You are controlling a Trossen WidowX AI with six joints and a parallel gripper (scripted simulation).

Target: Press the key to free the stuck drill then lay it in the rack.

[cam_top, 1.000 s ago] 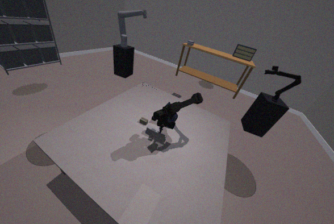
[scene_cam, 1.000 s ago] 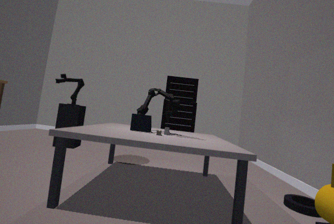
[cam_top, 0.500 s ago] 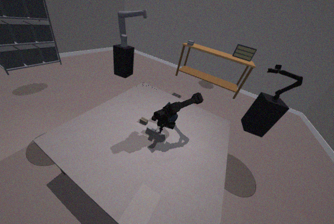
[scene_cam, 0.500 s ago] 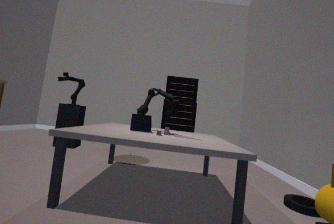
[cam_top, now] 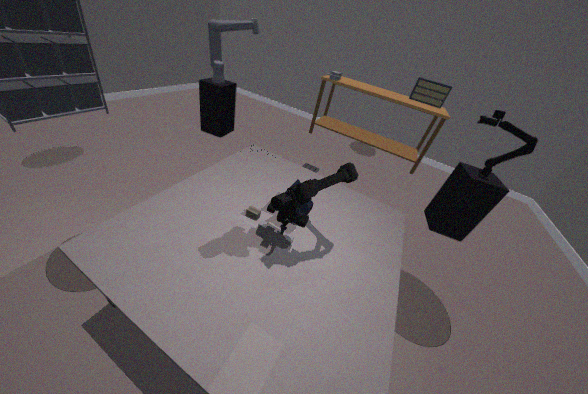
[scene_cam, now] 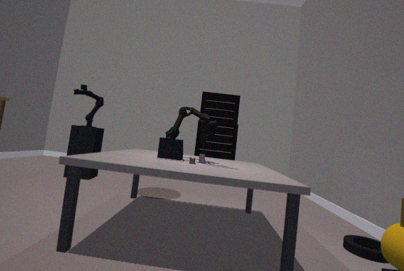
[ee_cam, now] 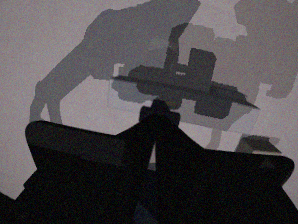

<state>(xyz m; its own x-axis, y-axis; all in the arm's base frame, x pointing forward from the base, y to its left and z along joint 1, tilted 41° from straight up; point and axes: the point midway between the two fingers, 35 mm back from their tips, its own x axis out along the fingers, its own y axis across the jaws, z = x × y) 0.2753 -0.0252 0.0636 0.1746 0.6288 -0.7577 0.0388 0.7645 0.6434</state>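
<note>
1. 1 gripper points down over 1 pale table; its 2 fingers meet at the tips, closed, with nothing seen between them.
2. Below the fingertips is 1 low, pale-and-dark structure. Shadow covers much of it; whether it contains the drill, key or rack, I cannot tell. Contact with the fingertips is also unclear.
3. 1 small block sits on the table, near that structure and apart from it.
4. 2 other arms stand beyond the table: 1 grey arm and 1 black arm, each on its own dark pedestal.
5. 1 wooden bench has 2 boards.
</note>
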